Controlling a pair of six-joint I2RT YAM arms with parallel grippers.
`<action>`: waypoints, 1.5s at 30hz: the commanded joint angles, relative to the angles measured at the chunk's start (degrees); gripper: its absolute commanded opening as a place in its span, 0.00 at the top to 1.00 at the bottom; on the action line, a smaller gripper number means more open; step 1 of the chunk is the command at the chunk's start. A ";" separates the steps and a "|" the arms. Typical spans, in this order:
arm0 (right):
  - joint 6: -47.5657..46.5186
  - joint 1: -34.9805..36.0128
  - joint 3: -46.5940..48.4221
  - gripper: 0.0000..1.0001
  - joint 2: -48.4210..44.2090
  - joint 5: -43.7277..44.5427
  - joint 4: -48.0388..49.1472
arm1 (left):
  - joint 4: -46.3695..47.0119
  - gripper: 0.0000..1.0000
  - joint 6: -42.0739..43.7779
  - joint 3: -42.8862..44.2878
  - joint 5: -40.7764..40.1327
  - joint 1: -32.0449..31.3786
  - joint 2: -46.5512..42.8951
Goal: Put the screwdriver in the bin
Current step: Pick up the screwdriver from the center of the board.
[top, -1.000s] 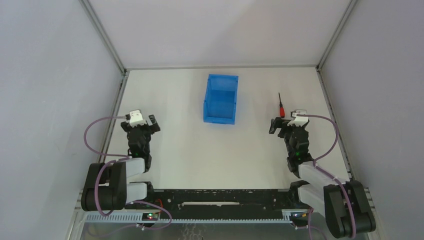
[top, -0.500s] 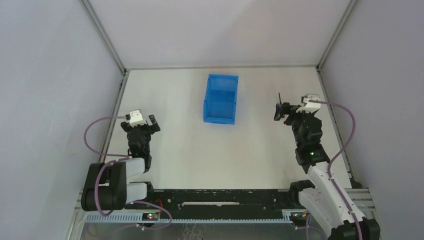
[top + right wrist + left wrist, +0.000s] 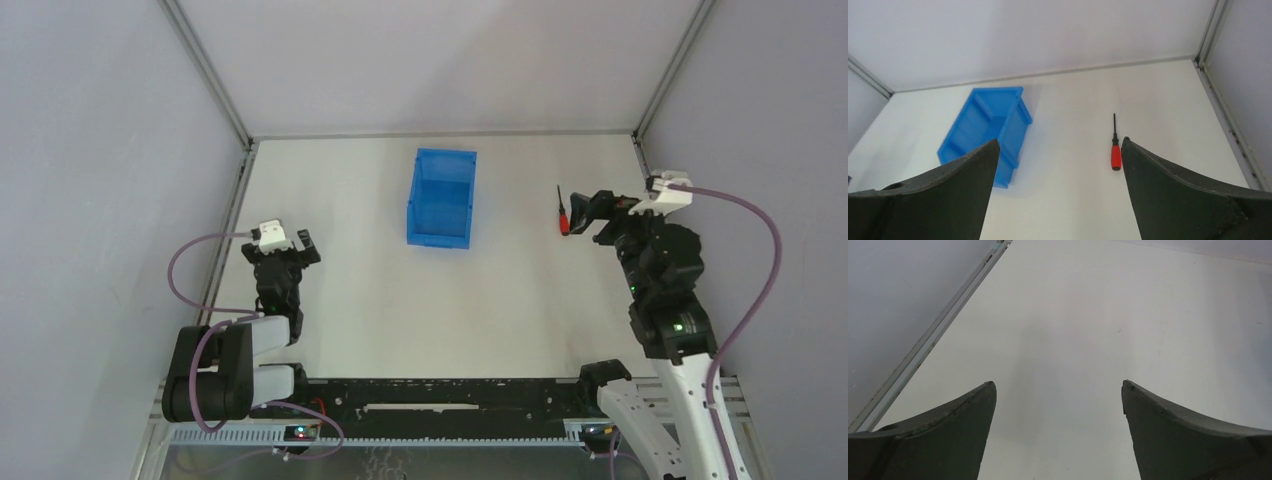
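Right hand (image 3: 588, 215) swung rightward, slim red-handled screwdriver (image 3: 1116, 150), thin black shaft

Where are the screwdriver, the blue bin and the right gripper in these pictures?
screwdriver (image 3: 1116, 157), right wrist view, red handle.
bin (image 3: 437, 240), top view, near wall.
right gripper (image 3: 1058, 141), right wrist view, midway between its fingertips.

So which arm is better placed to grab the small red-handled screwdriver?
Right. The right claw, open, hangs close to the small red-handled, black-shafted screwdriver lying right of the bright blue rectangular plastic bin; the left claw, also open, sits far left of the bin.
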 commanded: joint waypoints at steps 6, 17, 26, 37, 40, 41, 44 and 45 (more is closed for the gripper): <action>1.26 0.26 13.92 0.00 0.97 -2.61 -13.37 | 2.01 0.00 1.14 2.30 -0.73 0.27 -0.11; 0.01 0.26 17.74 0.00 4.15 -3.98 -15.24 | 2.01 0.00 1.14 2.31 -0.74 0.31 -0.14; -1.03 -0.10 17.73 0.00 11.95 -1.07 -13.61 | 2.01 0.00 1.14 2.36 -0.69 0.31 -0.13; -1.17 -5.04 13.81 0.00 30.33 -3.93 -5.37 | 2.01 0.00 1.14 2.33 -0.74 0.29 -0.13; -1.75 -6.24 13.56 0.00 37.34 -4.23 -3.77 | 2.01 0.00 1.14 2.31 -0.77 0.31 -0.14; -1.84 -6.44 13.55 0.00 38.78 -3.78 -3.13 | 2.01 0.00 1.14 2.35 -0.78 0.25 -0.16; -2.51 -6.83 13.57 0.00 45.54 -2.31 -0.82 | 2.01 0.00 1.14 2.35 -0.74 0.30 -0.19; -2.68 -6.84 13.61 0.00 47.44 -2.18 -0.06 | 1.96 0.00 1.14 2.34 -0.75 0.31 -0.15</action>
